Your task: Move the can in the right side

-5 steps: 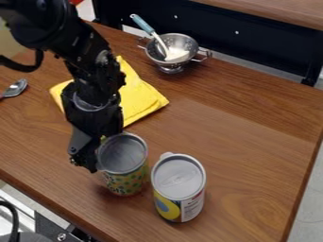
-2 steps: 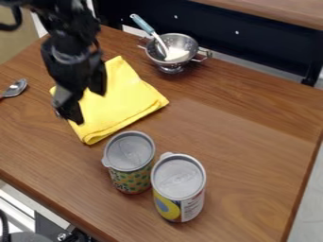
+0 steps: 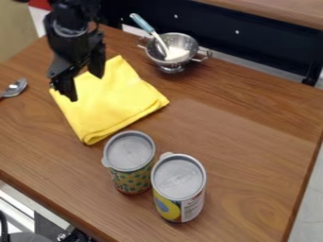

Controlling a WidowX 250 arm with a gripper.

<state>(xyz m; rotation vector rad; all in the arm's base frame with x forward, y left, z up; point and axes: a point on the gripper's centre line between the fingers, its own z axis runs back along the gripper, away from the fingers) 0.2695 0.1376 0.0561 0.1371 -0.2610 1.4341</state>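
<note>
The pincer [image 3: 86, 87] has gone from the side of the spotted can [image 3: 131, 182] to a place above the yellow cloth [image 3: 118, 105], nearer the tabletop's [image 3: 243, 137] far left corner. A second ago it was right up against that can; by the middle picture it had come away, and since then it has drawn back farther still. Its two fingers hang apart with nothing between them, so it is open and carrying nothing.

The spotted can has shifted only a little, slightly toward the right and the far edge. It stands upright near the tabletop's front left edge, just beside the yellow-and-blue can [image 3: 179, 204], which has not moved and stands nearer the right edge. Between the last two pictures neither can changes place.

For the task, this looks like a let-go followed by a retreat: the can is free and steady on its base. Whether the job is done is harder to judge (the wording doesn't settle which can is meant, nor how far right). If the small shift was the whole aim, only clearing the arm [image 3: 74, 14] is left. If the can should go nearer the right edge, the pincer would need to return and grip it afresh, taking care not to knock the neighbouring can on the way.
</note>
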